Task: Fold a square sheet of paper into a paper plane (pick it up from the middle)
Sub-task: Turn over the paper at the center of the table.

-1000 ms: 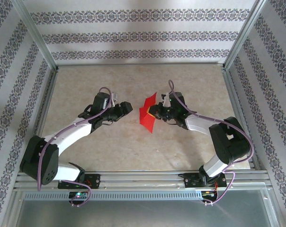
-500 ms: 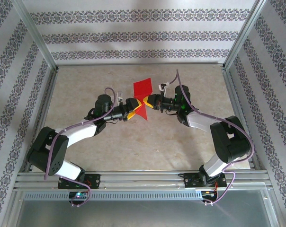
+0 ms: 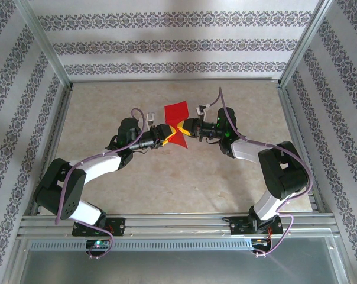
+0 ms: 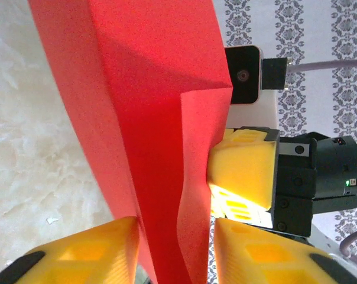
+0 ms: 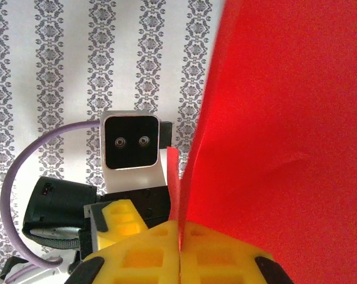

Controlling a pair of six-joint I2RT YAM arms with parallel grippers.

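Count, this moment:

- Red sheet of paper (image 3: 177, 111): one, a single creased piece.
- Robot arms: two, left arm (image 3: 96, 167) and right arm (image 3: 280, 174).
- Grippers: two, left gripper (image 3: 165, 132) and right gripper (image 3: 185, 125).
- Yellow fingers: four, two left fingers (image 4: 78, 257) and two right fingers (image 5: 143, 257).
- Wrist cameras: two, right camera (image 4: 243, 74) and left camera (image 5: 131, 142).
- Purple cables: two, right cable (image 4: 332, 64) and left cable (image 5: 6, 201).
- Table (image 3: 166, 189): one.
- Patterned walls: three, back wall (image 3: 178, 41), left wall (image 3: 13, 118) and right wall (image 3: 344, 106).
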